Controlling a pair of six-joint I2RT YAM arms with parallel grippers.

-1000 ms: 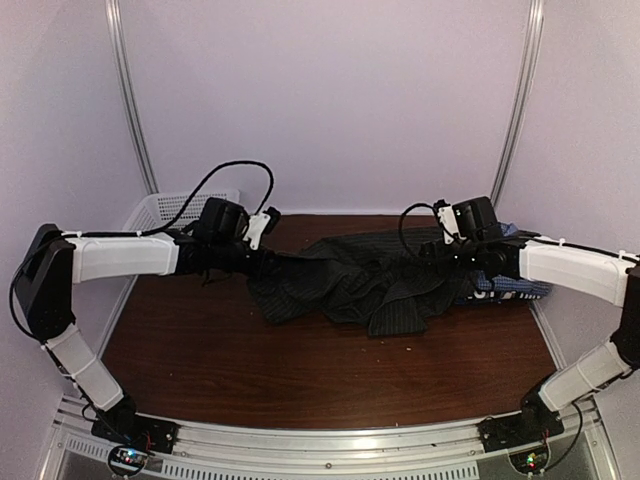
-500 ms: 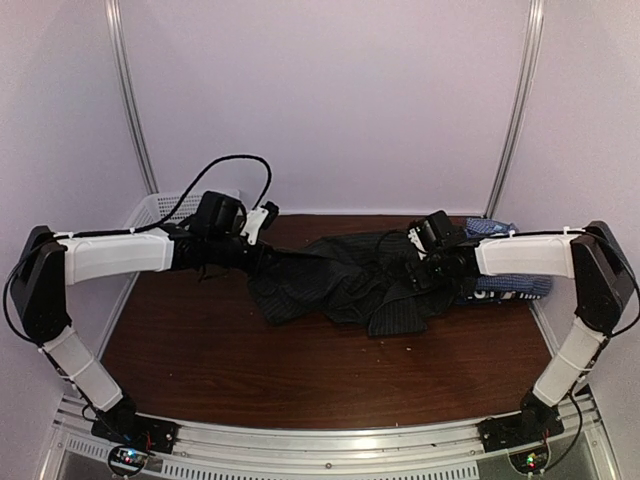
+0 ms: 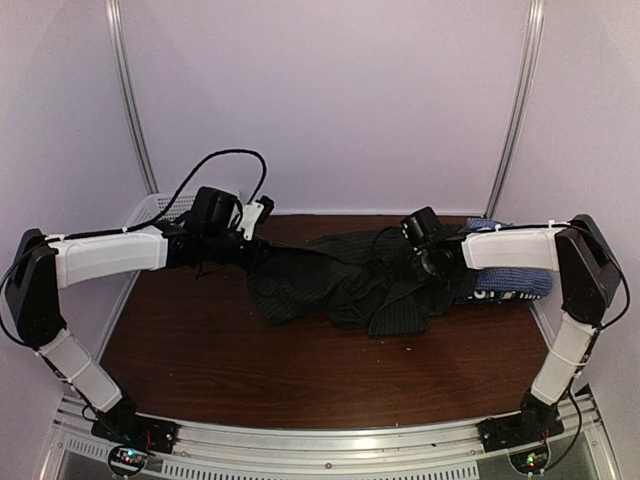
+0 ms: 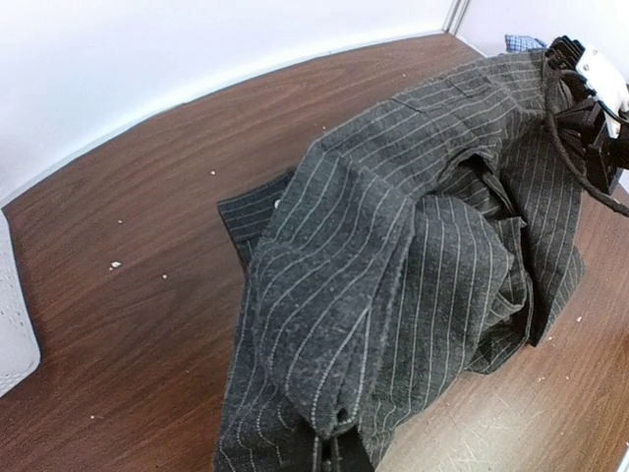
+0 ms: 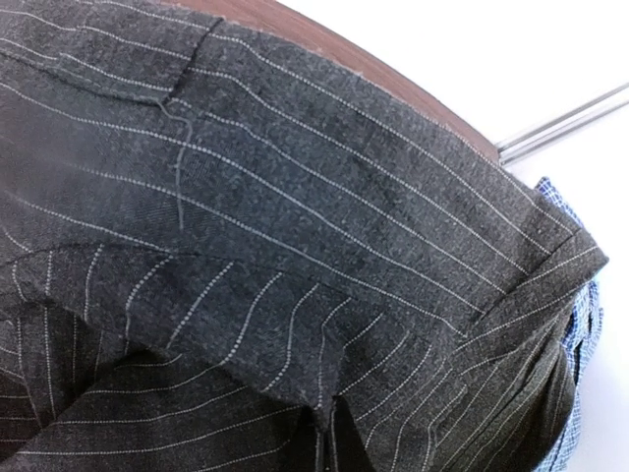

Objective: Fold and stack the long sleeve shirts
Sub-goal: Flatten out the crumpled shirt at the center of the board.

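A black pinstriped long sleeve shirt (image 3: 350,282) lies bunched across the middle of the brown table, and it fills the left wrist view (image 4: 413,256) and the right wrist view (image 5: 295,226). My left gripper (image 3: 258,255) is shut on the shirt's left end; the cloth puckers into its jaws (image 4: 339,433). My right gripper (image 3: 428,262) is shut on a fold of the shirt's right side (image 5: 329,418). A blue-white checked shirt and a navy one with white lettering (image 3: 505,285) lie stacked at the right, partly under the right arm.
A white mesh basket (image 3: 160,208) stands at the table's back left corner, behind the left arm. Bare brown tabletop (image 3: 300,370) stretches in front of the shirt. The back wall and two metal uprights close off the far side.
The right arm swung left over the black shirt and its gripper went from open to shut on the cloth. The left arm lifted slightly, still holding the shirt.
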